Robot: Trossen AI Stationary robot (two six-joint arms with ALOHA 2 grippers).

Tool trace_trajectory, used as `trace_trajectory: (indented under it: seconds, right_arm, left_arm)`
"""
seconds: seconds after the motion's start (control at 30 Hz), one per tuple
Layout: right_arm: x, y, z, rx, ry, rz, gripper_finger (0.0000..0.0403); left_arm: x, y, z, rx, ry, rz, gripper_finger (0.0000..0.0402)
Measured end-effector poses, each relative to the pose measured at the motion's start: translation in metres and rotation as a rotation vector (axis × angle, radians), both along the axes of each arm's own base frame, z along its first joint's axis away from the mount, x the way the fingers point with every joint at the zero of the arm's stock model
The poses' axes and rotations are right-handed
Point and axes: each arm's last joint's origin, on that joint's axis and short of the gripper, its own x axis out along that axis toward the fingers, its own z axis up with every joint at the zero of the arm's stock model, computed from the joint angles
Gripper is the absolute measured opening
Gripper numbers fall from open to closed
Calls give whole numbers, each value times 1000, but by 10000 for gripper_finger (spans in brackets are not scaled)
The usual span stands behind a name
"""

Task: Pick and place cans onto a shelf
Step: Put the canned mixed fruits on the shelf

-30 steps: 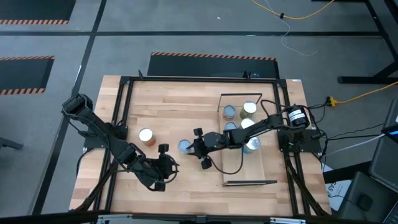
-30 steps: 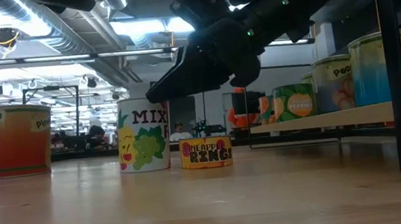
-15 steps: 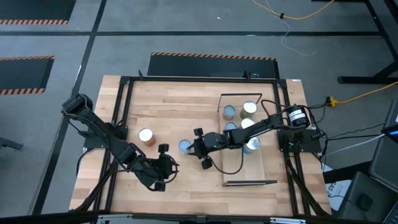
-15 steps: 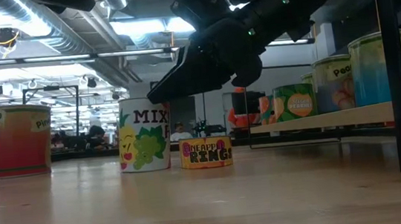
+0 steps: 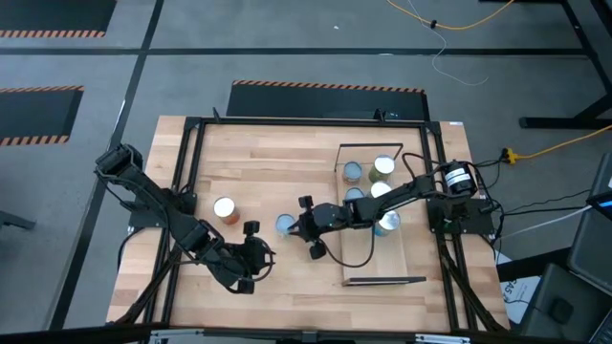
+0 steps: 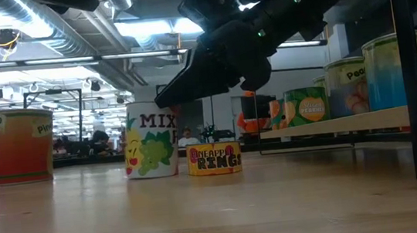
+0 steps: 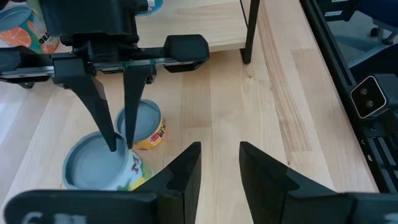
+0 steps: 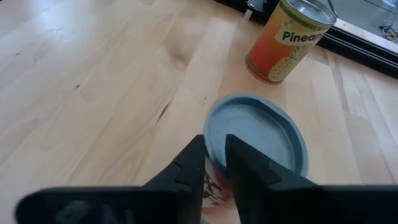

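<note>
Worktop (image 5: pixel 277 162), planked pale wood, filled the frame centre in the high view. Shelf (image 5: pixel 406 239), a pale board with dark end frames, lay at centre right and carried several cans (image 5: pixel 367 172). Right gripper (image 5: pixel 297 225) reached left from the shelf, jaws narrowed over the rim of a blue-topped can (image 5: pixel 285 225) at frame centre. Left gripper (image 5: pixel 256 247), lower centre-left, jaws parted and empty. Orange-sided can (image 5: pixel 226 209) stood centre-left.
</note>
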Motion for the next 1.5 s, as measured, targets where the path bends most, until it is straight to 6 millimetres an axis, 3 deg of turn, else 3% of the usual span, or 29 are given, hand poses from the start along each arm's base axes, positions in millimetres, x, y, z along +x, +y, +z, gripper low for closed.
trace_trajectory:
  seconds: [0.37, 1.5]
  right_arm:
    - [0, 0, 0, 1, 2, 1, 11]
    - [8, 1, 9, 0, -15, 2, 3]
  left_arm:
    - [0, 0, 0, 0, 0, 0, 101]
    - [0, 0, 0, 0, 0, 0, 102]
